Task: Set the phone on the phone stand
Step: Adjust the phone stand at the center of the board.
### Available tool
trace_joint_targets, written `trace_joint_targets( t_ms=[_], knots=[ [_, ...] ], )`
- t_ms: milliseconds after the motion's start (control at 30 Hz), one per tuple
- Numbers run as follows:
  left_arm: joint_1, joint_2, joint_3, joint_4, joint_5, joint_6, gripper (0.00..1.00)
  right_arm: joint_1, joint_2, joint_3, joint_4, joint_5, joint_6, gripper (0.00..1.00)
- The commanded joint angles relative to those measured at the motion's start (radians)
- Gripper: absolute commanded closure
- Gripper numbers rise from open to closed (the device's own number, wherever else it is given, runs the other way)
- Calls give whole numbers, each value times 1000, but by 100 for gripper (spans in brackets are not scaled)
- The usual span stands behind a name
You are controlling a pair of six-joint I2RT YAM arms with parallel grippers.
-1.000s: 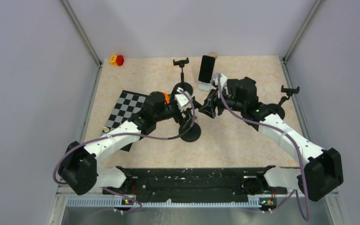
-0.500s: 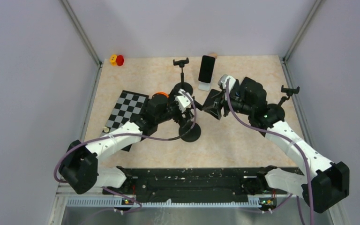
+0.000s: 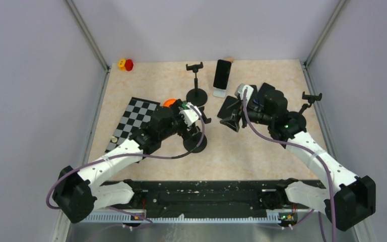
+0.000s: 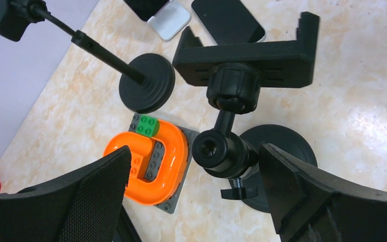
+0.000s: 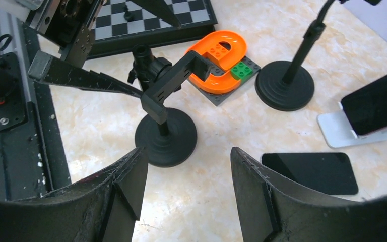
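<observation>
Inspection of the pick-up step, with the phone not yet mounted.

**Claw state.** I found the right claw (image 5: pixel 187 151) spread and empty above the beige marbled worktop (image 4: pixel 363 101). The left claw (image 4: pixel 194 151) was also spread. It straddled the stem of the black plastic phone stand with clamp cradle and round disc base (image 4: pixel 247 55). I could not confirm that either finger was touching the stem.

**Task item.** The black glass-faced slab phone (image 5: pixel 310 173) lay flat on the worktop. It sat just outside the right claw, beyond its right-hand finger. From the left claw it lay ahead, past the cradle.

**Recommended handling (my judgement).**
- I would shift the right claw over the phone so that it straddles the long edges before lowering.
- The slab is thin and glossy and the worktop looks smooth, so a lopsided closure would probably skate it sideways.
- I would press the left claw together on the stem below the ball joint, so the stand stays put while the phone is seated.

**Materials and shapes.**
- The cradle was a matt bar with upturned hooked ends.
- Its ball joint carried a ribbed collar.
- The claw fingers showed a finely textured black face.
- An orange U-shaped brick on a grey studded plate (image 4: pixel 151 156) sat near the left claw's left finger, clear of the work.
</observation>
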Motion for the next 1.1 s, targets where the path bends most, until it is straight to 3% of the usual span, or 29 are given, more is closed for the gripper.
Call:
trace_joint_targets(
  t_ms=[0, 267, 600, 1067],
  knots=[
    [5, -55, -21, -52, -56, 50, 1, -2, 34, 49, -15, -93, -74, 38],
    [6, -90, -45, -83, -54, 60, 1, 35, 236, 263, -156, -47, -264, 37],
    [5, -134, -65, -86, -18, 53, 1, 82, 462, 493, -316, -122, -478, 41],
    [6, -111, -81, -59, 23, 27, 1, 151, 519, 550, -380, -119, -607, 47]
  ],
)
